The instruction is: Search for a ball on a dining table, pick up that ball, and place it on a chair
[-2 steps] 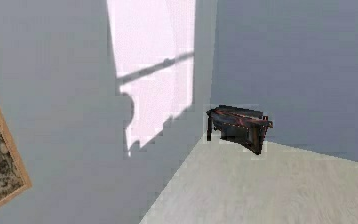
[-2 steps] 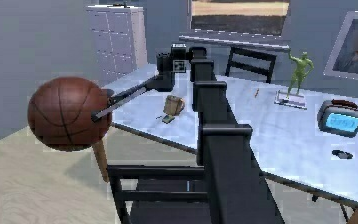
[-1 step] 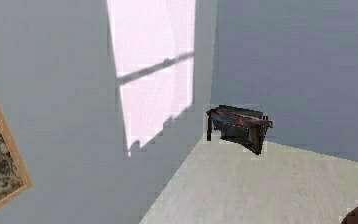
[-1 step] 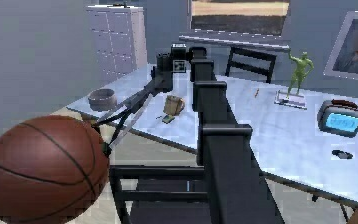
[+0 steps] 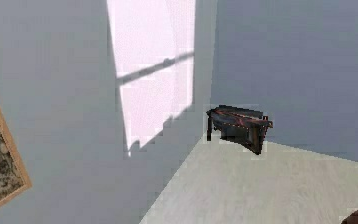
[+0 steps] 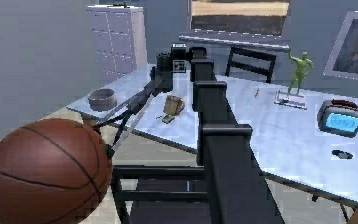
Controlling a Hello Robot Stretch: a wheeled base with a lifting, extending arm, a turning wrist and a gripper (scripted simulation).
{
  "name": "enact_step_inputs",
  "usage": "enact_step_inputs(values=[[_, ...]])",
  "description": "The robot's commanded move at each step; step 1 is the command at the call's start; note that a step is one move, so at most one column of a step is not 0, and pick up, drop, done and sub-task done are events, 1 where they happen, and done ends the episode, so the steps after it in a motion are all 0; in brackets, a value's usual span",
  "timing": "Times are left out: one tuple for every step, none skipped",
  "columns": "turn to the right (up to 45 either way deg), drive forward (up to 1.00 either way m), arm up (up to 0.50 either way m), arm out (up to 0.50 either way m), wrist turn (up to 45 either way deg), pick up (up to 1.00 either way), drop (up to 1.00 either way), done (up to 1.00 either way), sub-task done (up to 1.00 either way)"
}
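One pale grey rectangular worktop (image 6: 287, 135). One dark square arm bar (image 6: 222, 150) across it. One brown-orange ribbed ball (image 6: 47, 172) hangs at the far end of the gripper (image 6: 122, 135), clear of the worktop's near edge. The jaws are apart. One black slat-backed chair (image 6: 249, 62) beyond. One green figurine (image 6: 300, 72).

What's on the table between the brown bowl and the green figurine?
In the arm side view, a small tan object and the robot's dark arm.
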Motion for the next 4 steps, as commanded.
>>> enact_step_inputs(values=[[0.0, 0.00, 0.00, -0.40, 0.0, 0.00, 0.00, 0.00, 0.00], [45.0, 0.00, 0.00, 0.00, 0.0, 0.00, 0.00, 0.00, 0.00], [45.0, 0.00, 0.00, 0.00, 0.0, 0.00, 0.00, 0.00, 0.00], [45.0, 0.00, 0.00, 0.00, 0.0, 0.00, 0.00, 0.00, 0.00]])
